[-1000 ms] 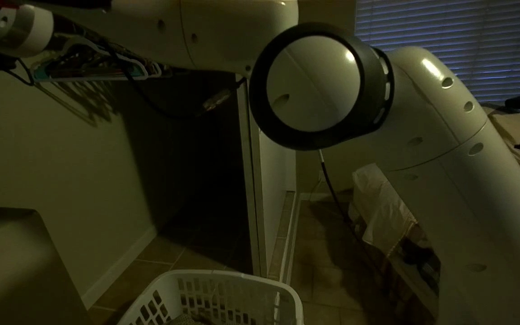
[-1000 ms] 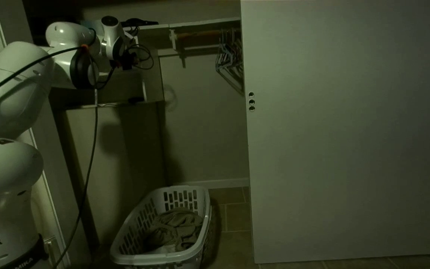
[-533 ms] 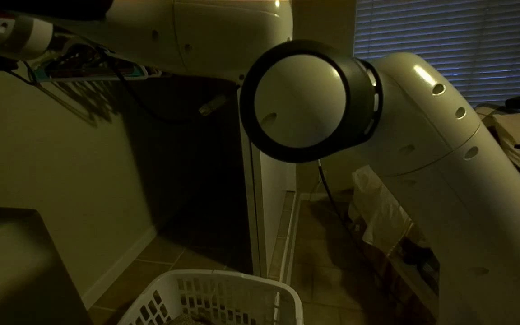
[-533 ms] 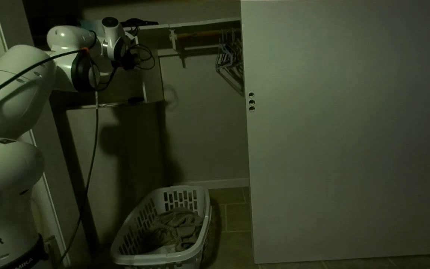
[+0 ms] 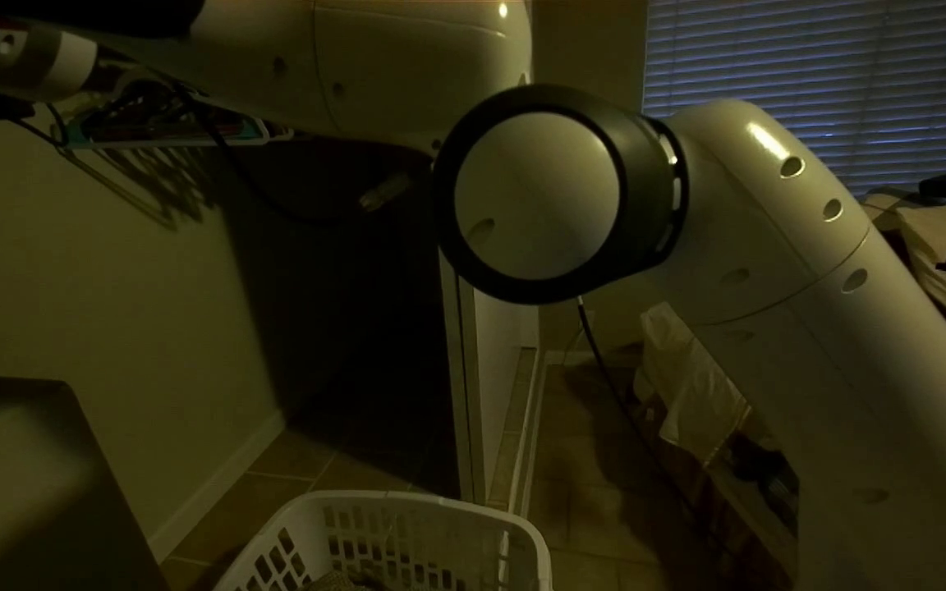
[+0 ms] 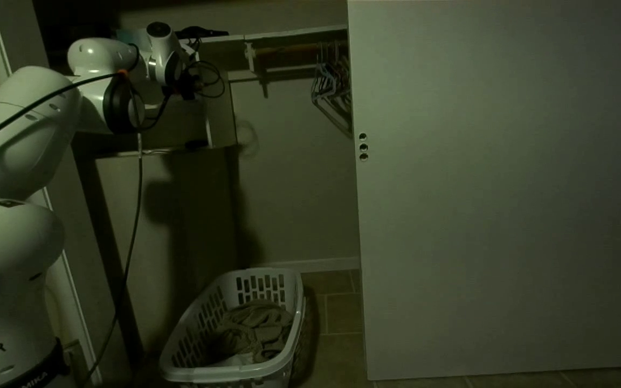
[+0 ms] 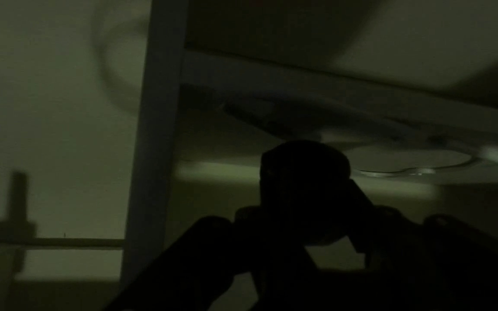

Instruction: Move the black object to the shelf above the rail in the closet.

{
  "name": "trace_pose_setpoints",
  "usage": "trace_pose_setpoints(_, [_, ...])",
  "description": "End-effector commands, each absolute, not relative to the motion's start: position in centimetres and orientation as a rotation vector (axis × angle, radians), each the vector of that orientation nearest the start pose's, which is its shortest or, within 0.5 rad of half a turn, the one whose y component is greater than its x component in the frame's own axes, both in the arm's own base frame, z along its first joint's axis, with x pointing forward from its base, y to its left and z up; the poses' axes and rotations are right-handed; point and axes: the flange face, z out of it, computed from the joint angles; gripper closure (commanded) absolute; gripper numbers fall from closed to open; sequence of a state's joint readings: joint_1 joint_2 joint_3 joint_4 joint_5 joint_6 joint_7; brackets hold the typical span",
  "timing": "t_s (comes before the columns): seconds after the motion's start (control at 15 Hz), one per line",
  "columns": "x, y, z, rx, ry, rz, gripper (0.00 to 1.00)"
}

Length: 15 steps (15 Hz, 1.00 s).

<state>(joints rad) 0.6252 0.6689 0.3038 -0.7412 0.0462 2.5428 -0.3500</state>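
In the wrist view a rounded black object (image 7: 303, 177) sits between my fingers, and the gripper (image 7: 309, 211) is shut on it. Darkness hides where its edges meet the pads. In an exterior view my gripper (image 6: 185, 86) appears as a dark shape among looping cables, and the object cannot be told apart from it. The shelf (image 6: 294, 33) is a pale-edged board to the right of the gripper and higher up. Beneath it runs the rail (image 6: 289, 53), reddish-brown, with pale hangers (image 6: 333, 81). Both belong to the closet (image 6: 294, 205), a dim recess.
A dark item (image 6: 202, 32) lies on the shelf's left part. Below my gripper is a lower ledge (image 6: 154, 152). A vertical board (image 7: 154, 129) stands close by in the wrist view. The white door (image 6: 504, 188) covers the right side. A laundry basket (image 6: 229, 372) stands on the floor.
The arm's elbow has sunk in both exterior views, while my wrist has risen very slightly. My jaws have closed. Basket, hangers and door have stayed in place.
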Motion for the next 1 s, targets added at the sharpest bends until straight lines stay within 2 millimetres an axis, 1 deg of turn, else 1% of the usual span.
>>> trace_pose_setpoints(0.0, [53.0,52.1,74.2,-1.953,-1.143,-1.396,0.85])
trace_pose_setpoints(0.13, [51.9,51.5,75.9,-1.943,-1.140,-1.395,0.85])
trace_pose_setpoints(0.33, [50.4,50.4,77.9,-1.996,-1.160,-1.340,0.85])
trace_pose_setpoints(0.4, [49.7,50.1,78.7,-1.981,-1.155,-1.321,0.85])
trace_pose_setpoints(0.53, [48.6,49.4,79.9,-2.006,-1.166,-1.279,0.85])
trace_pose_setpoints(0.67, [47.7,48.6,80.4,-2.067,-1.174,-1.227,0.85])
trace_pose_setpoints(0.73, [47.2,48.2,80.3,-2.119,-1.174,-1.188,0.85])
trace_pose_setpoints(0.93, [46.0,46.8,79.3,-2.298,-1.178,-1.078,0.85])
